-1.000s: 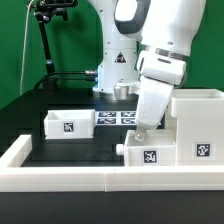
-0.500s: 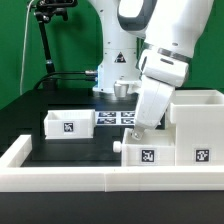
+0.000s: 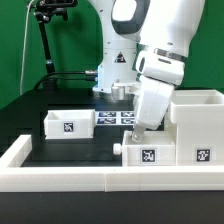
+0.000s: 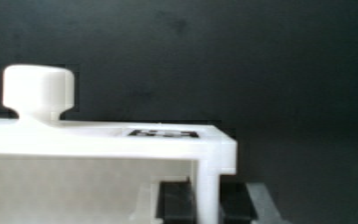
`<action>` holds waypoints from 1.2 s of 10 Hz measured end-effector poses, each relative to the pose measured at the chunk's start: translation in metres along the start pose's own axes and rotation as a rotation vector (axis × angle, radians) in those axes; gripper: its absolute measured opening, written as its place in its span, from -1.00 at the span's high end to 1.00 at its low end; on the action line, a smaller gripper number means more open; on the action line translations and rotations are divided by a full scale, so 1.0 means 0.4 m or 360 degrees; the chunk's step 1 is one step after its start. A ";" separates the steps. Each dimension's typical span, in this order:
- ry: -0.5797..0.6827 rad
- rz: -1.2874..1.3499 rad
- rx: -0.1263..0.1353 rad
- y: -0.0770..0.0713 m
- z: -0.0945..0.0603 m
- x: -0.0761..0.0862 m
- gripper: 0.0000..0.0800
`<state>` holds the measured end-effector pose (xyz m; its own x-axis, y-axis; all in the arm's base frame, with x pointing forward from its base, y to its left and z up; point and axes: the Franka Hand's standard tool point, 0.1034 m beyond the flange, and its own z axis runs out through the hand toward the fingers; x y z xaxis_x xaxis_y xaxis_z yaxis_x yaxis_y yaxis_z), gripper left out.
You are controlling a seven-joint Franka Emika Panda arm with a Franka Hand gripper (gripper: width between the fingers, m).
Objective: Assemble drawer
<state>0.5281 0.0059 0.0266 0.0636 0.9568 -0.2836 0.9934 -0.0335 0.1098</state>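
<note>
The white drawer housing (image 3: 196,122) stands at the exterior view's right, with a tag on its front. A small knobbed tray (image 3: 148,152) sits against the housing's left side, its knob (image 3: 120,147) pointing to the exterior view's left. My gripper (image 3: 143,127) comes down on this tray's wall. In the wrist view my gripper (image 4: 208,206) is shut on the tray's thin white wall (image 4: 208,170), with a dark finger (image 4: 179,205) on each side. The knob (image 4: 37,92) shows beyond it. A second tray (image 3: 68,124) lies apart at the left.
A low white border wall (image 3: 60,178) runs along the front and left side. The marker board (image 3: 118,117) lies flat behind the trays, in front of the robot's base. The table surface is black. A black stand with cables is at the back left.
</note>
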 end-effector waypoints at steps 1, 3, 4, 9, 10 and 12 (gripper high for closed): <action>0.0000 0.0007 0.0002 0.001 0.001 -0.004 0.88; 0.0000 0.0008 0.0002 0.001 0.001 -0.004 0.88; 0.0000 0.0008 0.0002 0.001 0.001 -0.005 0.88; -0.0057 -0.0014 0.0023 0.003 -0.004 -0.006 0.88; -0.0056 -0.0012 0.0022 0.004 -0.004 -0.007 0.88; -0.0048 -0.0010 0.0013 0.004 -0.004 -0.005 0.88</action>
<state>0.5296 0.0044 0.0287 0.0603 0.9479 -0.3129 0.9945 -0.0302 0.1001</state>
